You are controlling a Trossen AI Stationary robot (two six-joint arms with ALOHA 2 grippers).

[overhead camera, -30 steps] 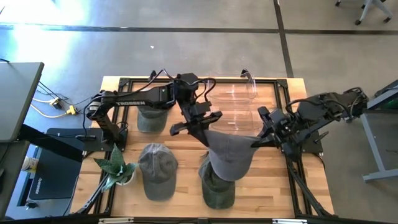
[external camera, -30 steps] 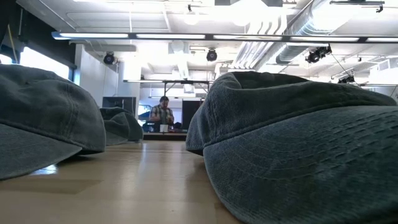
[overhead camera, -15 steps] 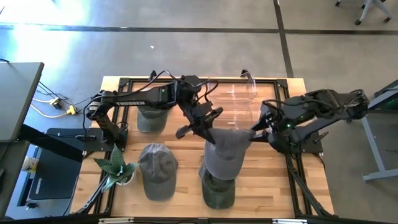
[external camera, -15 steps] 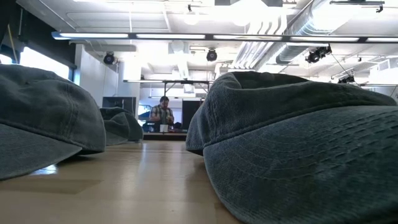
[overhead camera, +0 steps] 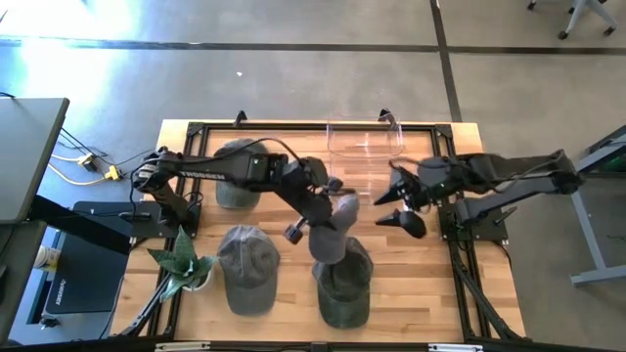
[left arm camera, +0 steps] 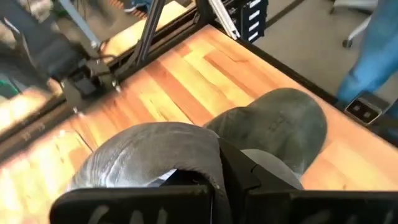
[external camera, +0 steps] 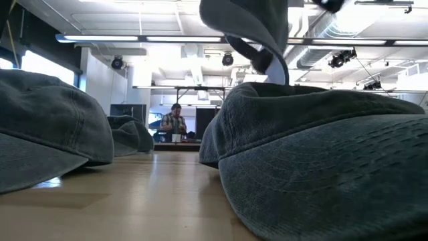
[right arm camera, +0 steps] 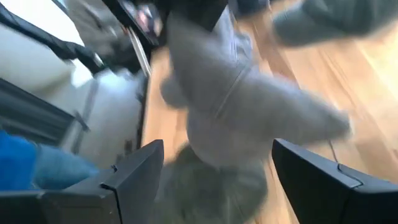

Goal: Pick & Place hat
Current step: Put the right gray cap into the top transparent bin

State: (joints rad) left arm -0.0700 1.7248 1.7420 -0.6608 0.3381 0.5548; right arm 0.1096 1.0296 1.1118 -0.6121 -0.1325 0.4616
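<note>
Left gripper [overhead camera: 328,208] pinching limp grey cotton cap [overhead camera: 333,230] above green cap [overhead camera: 342,288], right gripper [overhead camera: 396,203] spread at 3 o'clock, bare wooden table [overhead camera: 430,279] beyond.

Grey-green caps on your pale wood table.

You have faded grey-green caps all round: the lifted cap [overhead camera: 331,227] is a mid grey, the stacked cap [overhead camera: 343,289] under it a darker olive-grey, and the near-left cap [overhead camera: 247,268] and far cap [overhead camera: 235,184] match in washed grey. The table [overhead camera: 430,284] is light blond wood with a black frame. Your arms are black, the left arm [overhead camera: 210,171] with white lettering. The plant [overhead camera: 183,260] shows green leaves. The bin [overhead camera: 364,156] is clear.
</note>
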